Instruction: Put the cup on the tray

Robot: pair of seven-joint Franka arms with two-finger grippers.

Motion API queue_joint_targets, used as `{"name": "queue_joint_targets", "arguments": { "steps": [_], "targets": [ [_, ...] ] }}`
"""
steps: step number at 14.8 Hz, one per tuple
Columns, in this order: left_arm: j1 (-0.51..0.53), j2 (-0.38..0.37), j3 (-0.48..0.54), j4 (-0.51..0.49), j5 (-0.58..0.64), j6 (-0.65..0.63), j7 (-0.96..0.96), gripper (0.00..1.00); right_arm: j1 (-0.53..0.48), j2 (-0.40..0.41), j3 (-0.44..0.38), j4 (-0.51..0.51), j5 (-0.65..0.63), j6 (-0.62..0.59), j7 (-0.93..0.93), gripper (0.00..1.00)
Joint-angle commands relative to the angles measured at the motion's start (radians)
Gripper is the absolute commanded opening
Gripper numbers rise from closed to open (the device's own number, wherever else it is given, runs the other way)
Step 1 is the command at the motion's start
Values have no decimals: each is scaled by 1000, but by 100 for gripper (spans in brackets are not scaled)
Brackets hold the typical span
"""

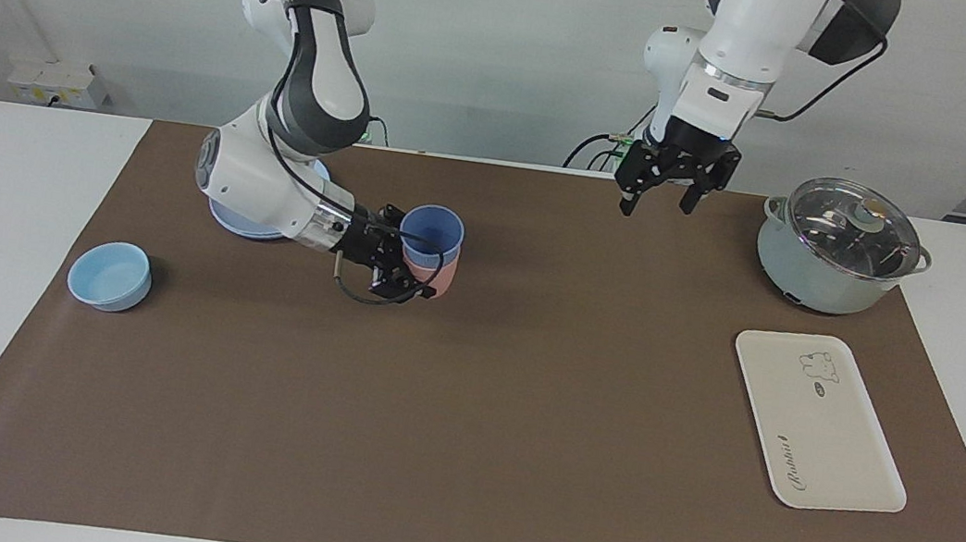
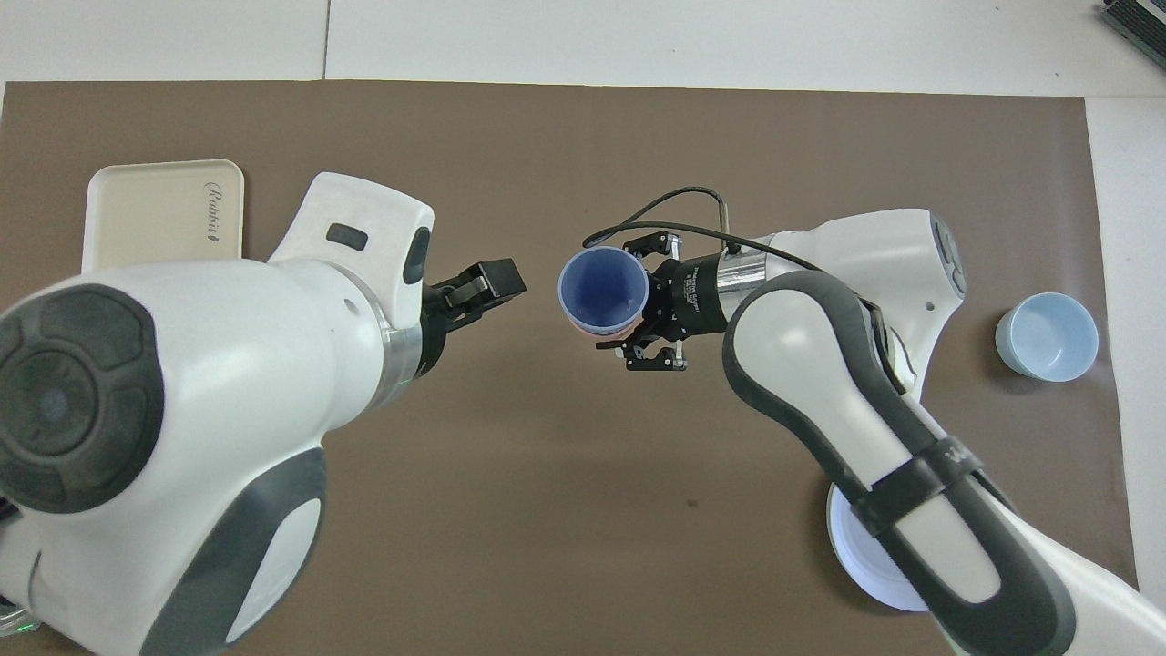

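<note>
Cup hides most of pink tumbler nested beneath.

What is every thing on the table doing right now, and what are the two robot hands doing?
cup: upright, nested in the pink cup, held.
pink cup: upright, under the cup, off the tray.
right gripper: shut on the stacked cups.
left gripper: open, empty, up over the mat.
tray: flat, nothing on it.
bowl: upright, empty.
pot: glass lid on.
plate: flat, partly hidden by the right arm.
</note>
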Motion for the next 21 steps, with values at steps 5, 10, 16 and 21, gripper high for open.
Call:
{"name": "queue_joint_targets", "arguments": {
  "steps": [5, 10, 16, 21],
  "targets": [
    [-46, 74, 21, -24, -3, 110, -39, 82, 36, -7, 0, 10, 17, 29, 44, 0],
    [-63, 105, 19, -20, -1, 133, -41, 82, 50, -7, -3, 13, 10, 30, 43, 0],
    [-56, 119, 21, -11, -1, 118, -25, 0, 44, -10, -4, 13, 10, 30, 43, 0],
    [-58, 140, 21, 84, -3, 23, -39, 0, 40, -15, -4, 13, -14, 27, 43, 0]
  ]
}}
